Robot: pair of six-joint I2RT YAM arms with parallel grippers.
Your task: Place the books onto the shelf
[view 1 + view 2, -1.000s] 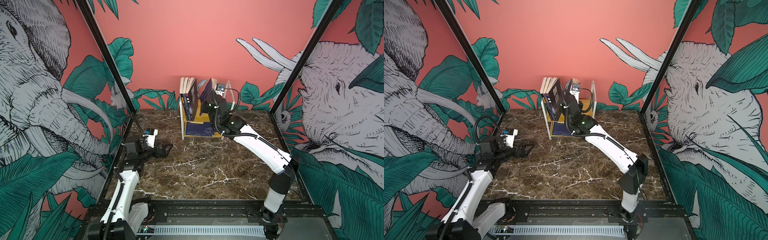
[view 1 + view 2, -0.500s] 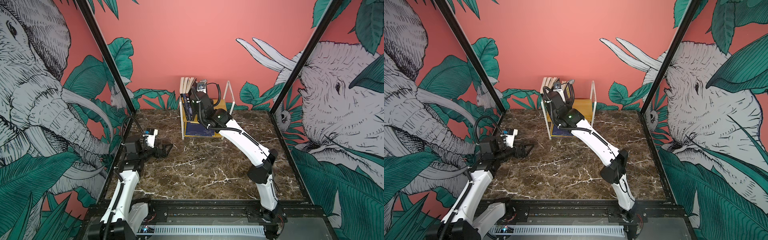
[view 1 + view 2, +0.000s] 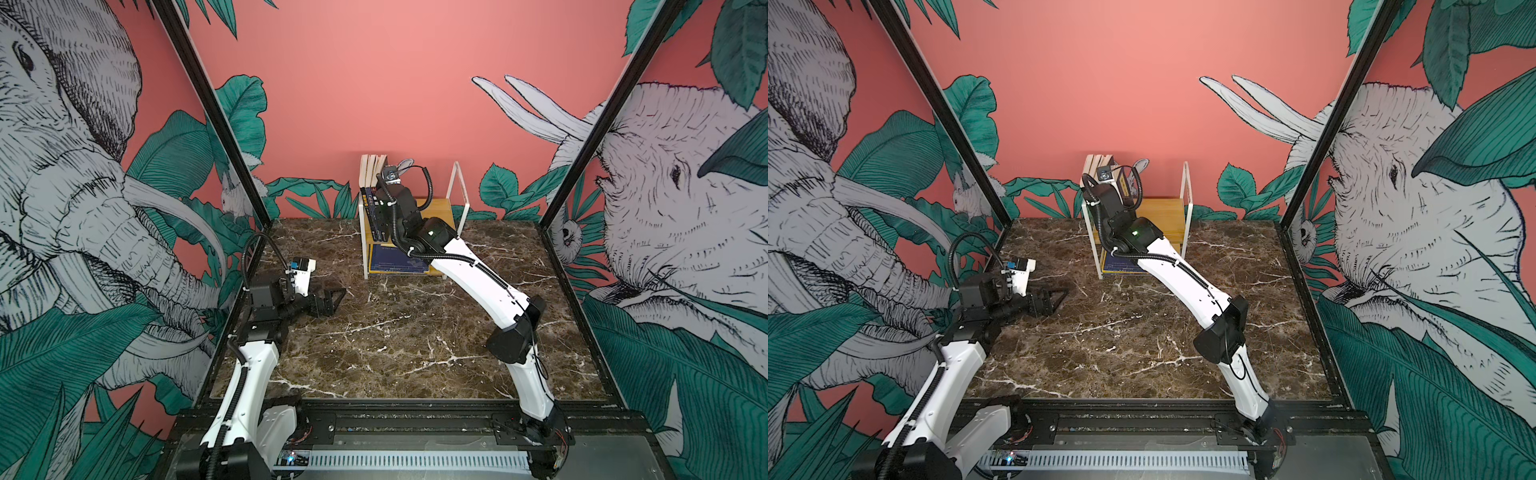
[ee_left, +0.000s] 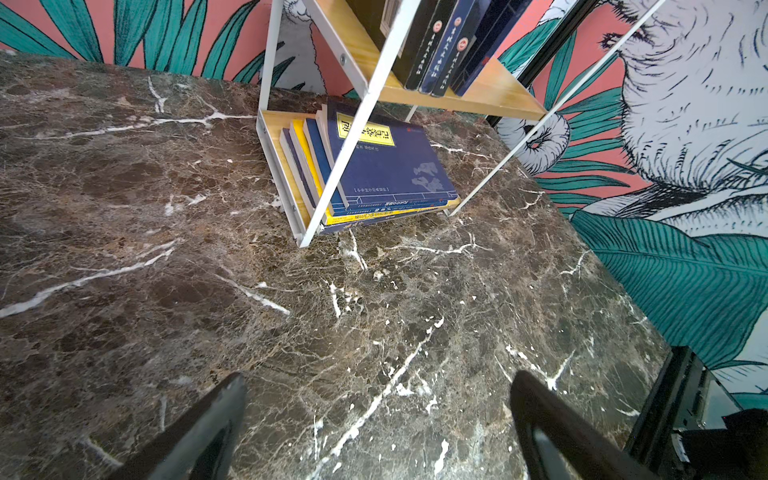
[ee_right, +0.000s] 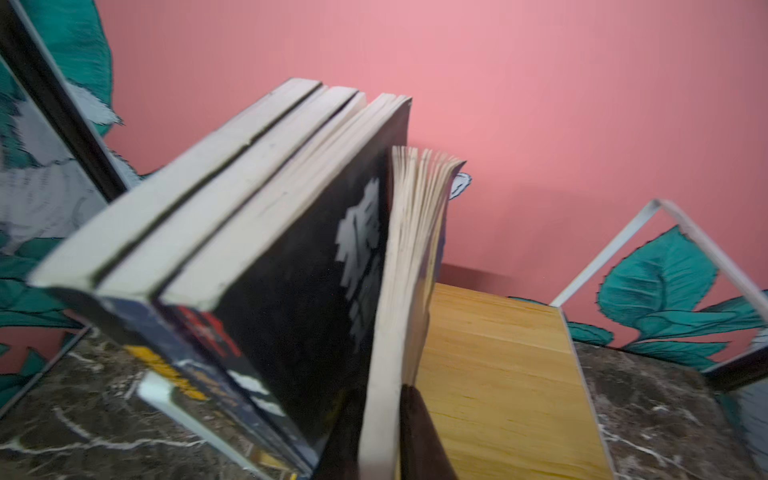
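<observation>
Right end effector (image 5: 382,401) up at the top board of the shelf (image 5: 498,353), set narrow around a fanned book (image 5: 415,232).
Can't tell if actually pinching or just flanking it, too blurry. Upright books (image 5: 249,199) packed just beside one finger, bare board beside the other. Hanging the left end effector (image 4: 378,415) wide open low over the desk (image 4: 166,249), well apart from the shelf, flat stack (image 4: 386,166) of books on the bottom board straight ahead of it.
</observation>
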